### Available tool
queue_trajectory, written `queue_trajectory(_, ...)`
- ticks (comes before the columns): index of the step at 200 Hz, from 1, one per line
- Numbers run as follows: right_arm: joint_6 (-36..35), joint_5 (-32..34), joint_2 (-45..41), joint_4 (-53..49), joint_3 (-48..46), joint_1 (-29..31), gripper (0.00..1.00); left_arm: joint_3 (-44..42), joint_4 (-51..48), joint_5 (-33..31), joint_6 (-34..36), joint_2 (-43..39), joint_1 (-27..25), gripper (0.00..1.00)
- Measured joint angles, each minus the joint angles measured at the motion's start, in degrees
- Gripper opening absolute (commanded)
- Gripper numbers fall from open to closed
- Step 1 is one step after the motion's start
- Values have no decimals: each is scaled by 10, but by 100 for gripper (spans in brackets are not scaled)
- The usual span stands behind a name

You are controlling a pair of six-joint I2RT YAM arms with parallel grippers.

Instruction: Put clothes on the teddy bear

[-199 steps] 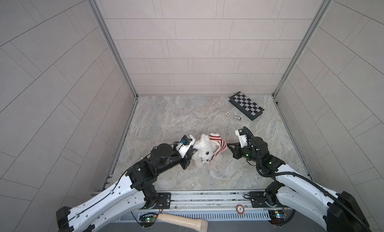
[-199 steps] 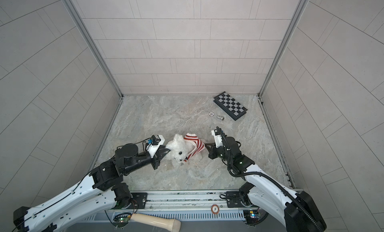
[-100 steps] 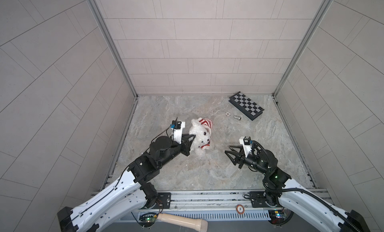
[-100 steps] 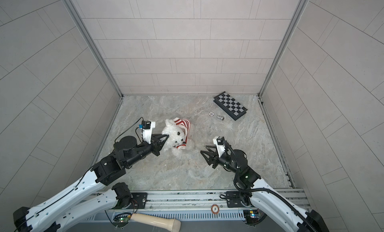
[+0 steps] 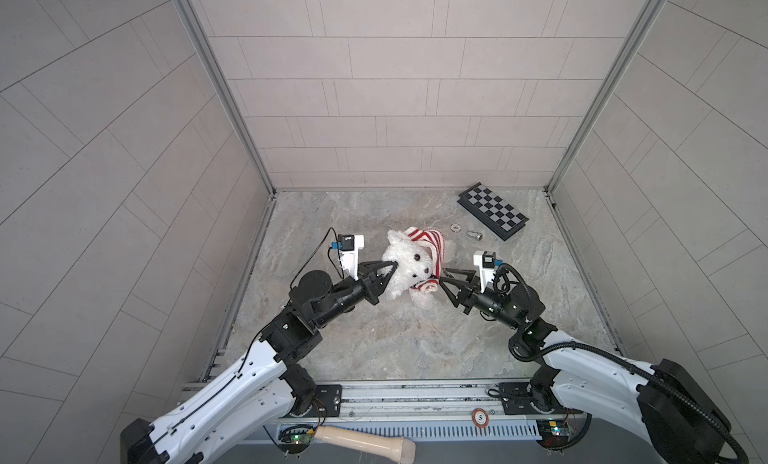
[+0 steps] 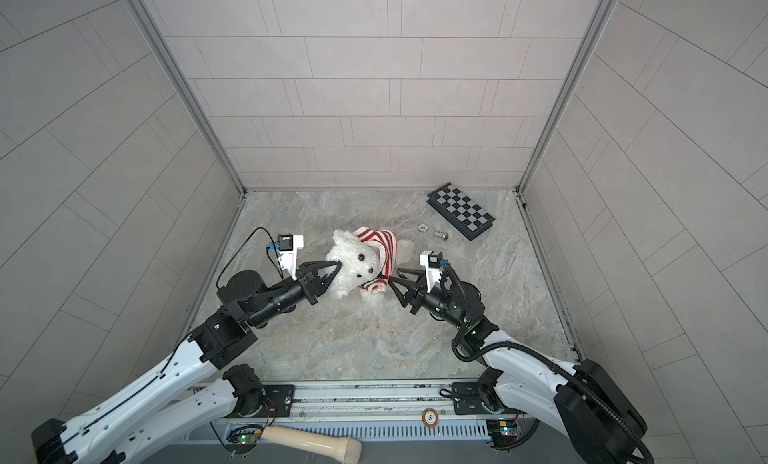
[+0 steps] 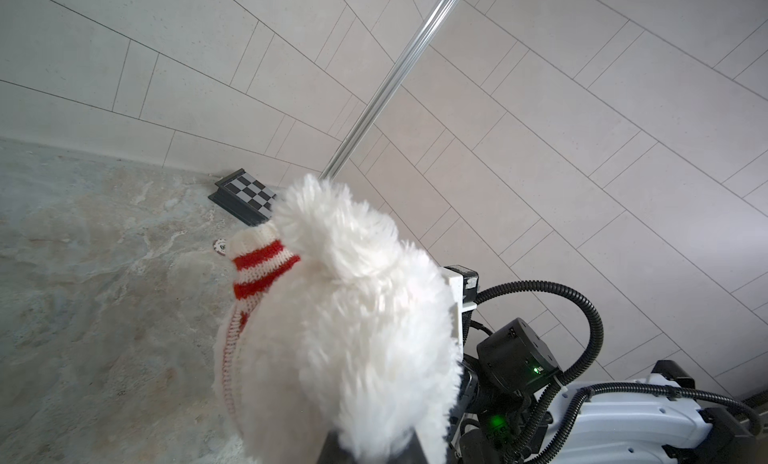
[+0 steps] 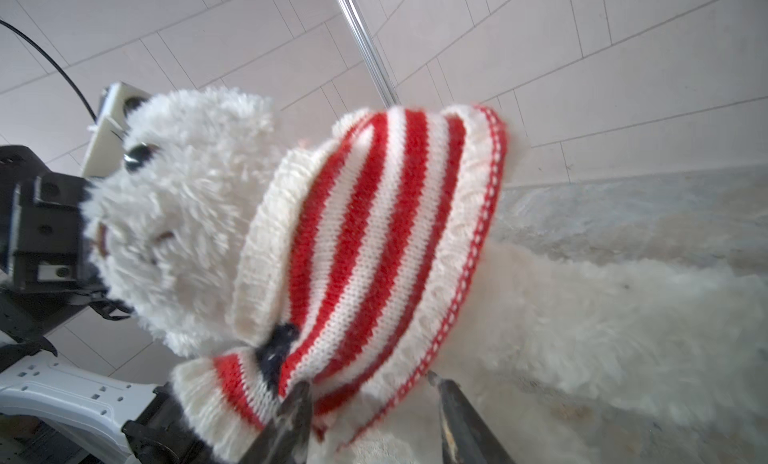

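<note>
The teddy bear [image 5: 409, 266] [image 6: 357, 266], fluffy and white, wears a red-and-white striped sweater [image 5: 432, 243] [image 6: 384, 249] bunched around its neck and chest. My left gripper [image 5: 392, 267] [image 6: 338, 267] is shut on the fur at the side of its head; in the left wrist view the bear's fur [image 7: 353, 337] fills the space over that gripper [image 7: 370, 449]. My right gripper [image 5: 442, 274] [image 6: 392, 277] [image 8: 368, 385] is open at the sweater's lower edge. In the right wrist view the sweater [image 8: 374, 241] has its hem lying between the spread fingertips [image 8: 299, 393].
A folded chessboard [image 5: 492, 210] [image 7: 247, 191] lies at the back right. Just in front of it are a poker chip [image 5: 456, 227] and a small metal piece [image 5: 474, 235]. A pale handle [image 5: 365, 443] lies below the front rail. Tiled walls close in three sides.
My right gripper let go of the sweater, drew back open, then came forward again to the sweater's hem. My left gripper carried the bear toward the back and up.
</note>
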Motion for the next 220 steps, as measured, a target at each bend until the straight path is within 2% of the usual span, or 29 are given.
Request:
queue_trajectory(66, 29, -21, 67, 67, 27, 1, 49, -26, 109, 34, -50, 18, 2, 0)
queue_trajectory(88, 43, -22, 86, 89, 27, 3, 43, -34, 133, 35, -60, 19, 2, 0)
queue_trajectory(110, 64, -28, 106, 127, 27, 4, 33, -36, 146, 30, -69, 19, 2, 0)
queue_trajectory(165, 112, -49, 150, 206, 34, 23, 0, -58, 175, -31, -89, 19, 2, 0)
queue_trajectory(196, 120, -55, 151, 224, 36, 33, 0, -77, 180, -92, -105, 17, 2, 0)
queue_trajectory(220, 104, -52, 134, 182, 40, 64, 0, -86, 185, -132, -122, 23, 2, 0)
